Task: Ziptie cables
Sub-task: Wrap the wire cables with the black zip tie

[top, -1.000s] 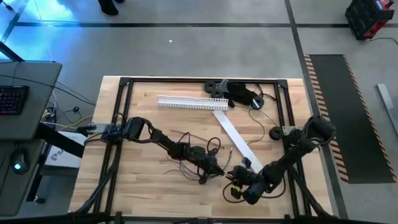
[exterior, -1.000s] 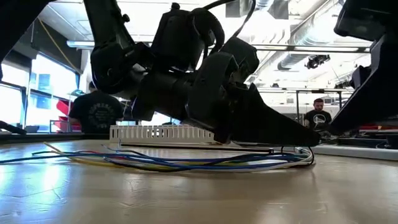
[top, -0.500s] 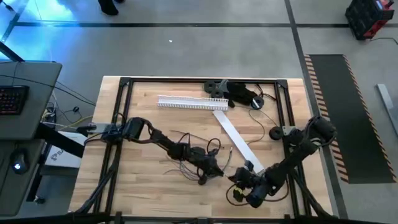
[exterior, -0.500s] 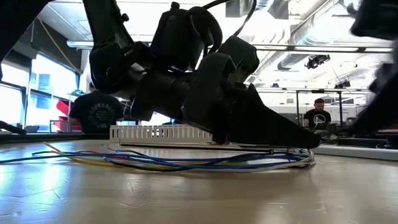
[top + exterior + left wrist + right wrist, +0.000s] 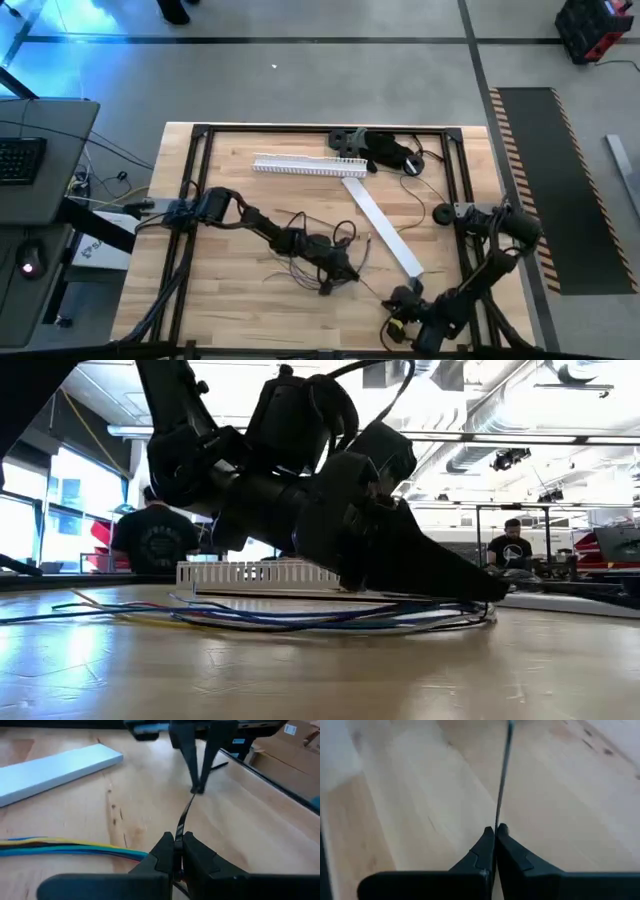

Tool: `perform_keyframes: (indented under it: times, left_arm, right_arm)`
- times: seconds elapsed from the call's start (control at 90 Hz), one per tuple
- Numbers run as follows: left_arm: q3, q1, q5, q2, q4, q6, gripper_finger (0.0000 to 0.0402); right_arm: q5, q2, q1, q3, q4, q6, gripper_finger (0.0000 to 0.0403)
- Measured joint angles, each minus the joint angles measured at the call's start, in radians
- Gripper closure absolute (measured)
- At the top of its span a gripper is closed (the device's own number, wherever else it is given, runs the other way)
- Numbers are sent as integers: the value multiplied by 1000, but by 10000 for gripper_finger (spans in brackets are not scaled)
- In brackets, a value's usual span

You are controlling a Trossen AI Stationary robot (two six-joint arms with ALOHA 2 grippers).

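The cables point(image 5: 310, 245) lie in a loose bunch on the wooden table, and their blue, yellow and dark strands point(image 5: 60, 847) run up to my left gripper point(image 5: 178, 839). That gripper point(image 5: 349, 277) is shut low over the table at the bunch's right end point(image 5: 440, 615). A thin black ziptie strap point(image 5: 186, 812) runs from it to my right gripper point(image 5: 198, 788), which is shut on the strap nearer the table's near edge point(image 5: 392, 299). Whether the strap loops around the cables is hidden under my left fingers. My left gripper pinches the black ziptie strap point(image 5: 179, 831) between its two fingertips, right beside the cables' end. The fingers slant down toward the table. The strap leaves them in a straight line, clear of the wood. My right gripper pinches the strap's other end point(image 5: 497, 822) between its fingertips. The fingers lie in line with the strap, which runs straight away from them point(image 5: 504, 765) toward my left gripper, above the table.
A flat white strip point(image 5: 383, 228) lies diagonally right of the cables. A slotted white duct point(image 5: 308, 166) and a black gadget point(image 5: 385, 150) with its thin cord lie near the far edge. A black frame point(image 5: 200, 180) borders the table. People show in the room behind point(image 5: 155, 540).
My right gripper has gone toward the table's near edge and a little right, away from my left gripper, staying shut on the strap. My left gripper has kept its place at the cables.
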Motion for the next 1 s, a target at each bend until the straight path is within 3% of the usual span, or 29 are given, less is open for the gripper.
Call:
perform_keyframes:
  times: [0.189, 0.378, 0.444, 0.5, 0.567, 0.622, 0.844, 1.0]
  left_arm:
    - [0, 2, -1, 0, -10, -1, 396]
    - [1, 1, -5, 0, -19, 0, 396]
    - [1, 2, -5, 0, -20, -2, 396]
    - [1, 2, -6, 0, -20, -1, 396]
    - [1, 1, -16, 0, -20, 1, 396]
    - [1, 1, -24, 0, -20, 3, 396]
    - [1, 1, -25, 0, -20, 9, 396]
    - [1, 1, -25, 0, -20, 8, 396]
  right_arm:
    - [-165, -41, -16, 149, -331, -143, 393]
    - [-313, -86, -70, 235, -466, -423, 315]
    - [-269, -106, -77, 243, -426, -547, 279]
    - [-154, -116, -81, 233, -384, -604, 251]
    - [6, -120, -95, 197, -314, -585, 222]
    - [76, -120, -121, 141, -216, -550, 207]
    - [99, -118, -218, -156, 372, -516, 208]
    - [116, -118, -248, -251, 552, -503, 244]
